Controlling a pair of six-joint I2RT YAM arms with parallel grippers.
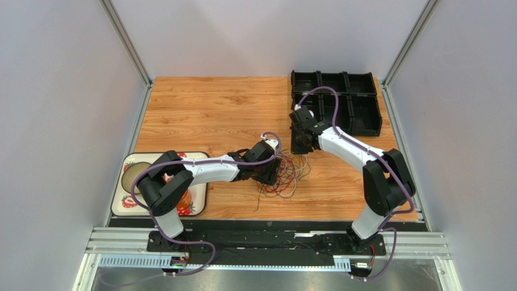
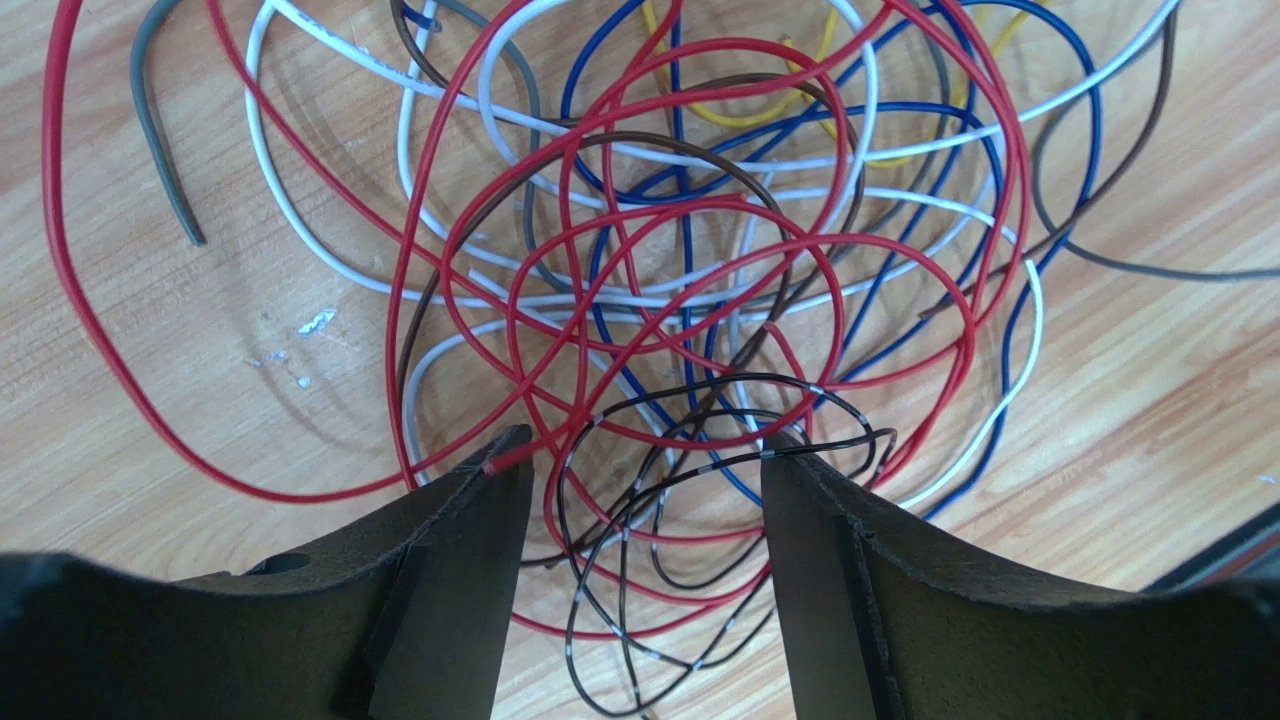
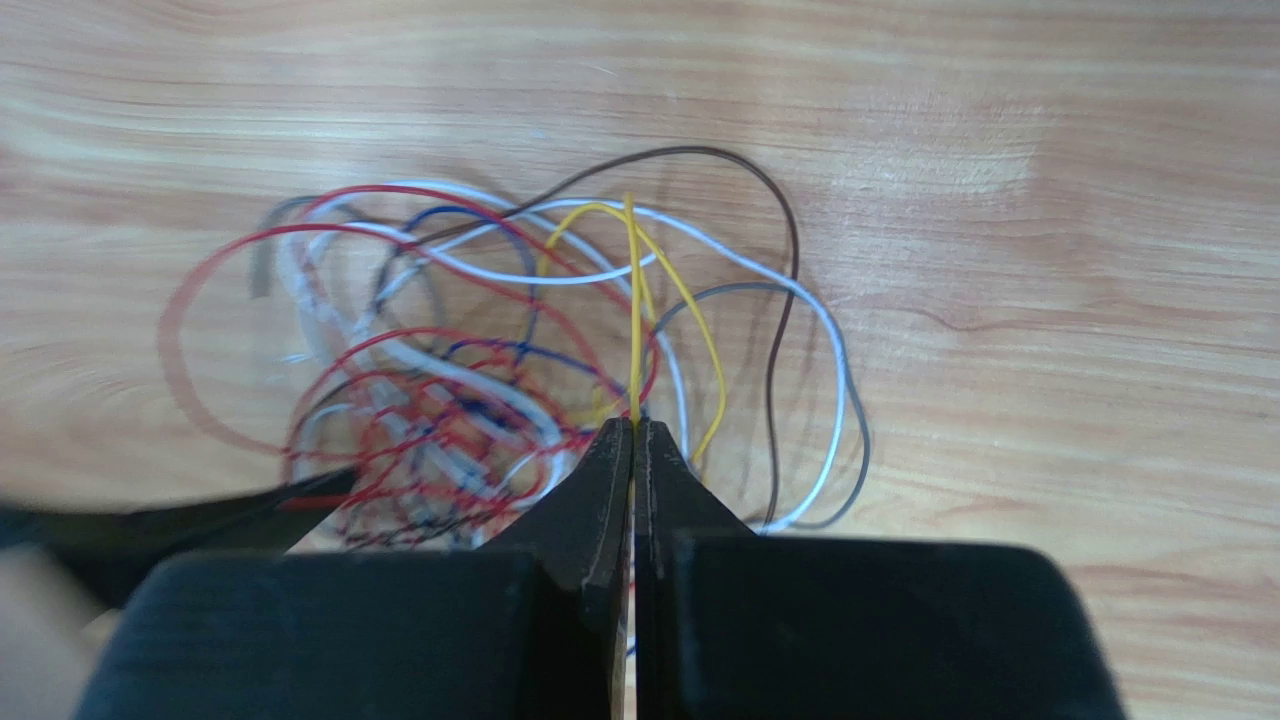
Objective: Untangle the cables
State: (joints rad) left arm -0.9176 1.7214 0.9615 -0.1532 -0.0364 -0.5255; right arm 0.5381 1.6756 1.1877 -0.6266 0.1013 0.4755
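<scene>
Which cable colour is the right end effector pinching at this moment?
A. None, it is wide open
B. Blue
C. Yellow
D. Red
C: in the right wrist view the right end effector is shut, and a yellow cable runs straight up from between its tips.
</scene>
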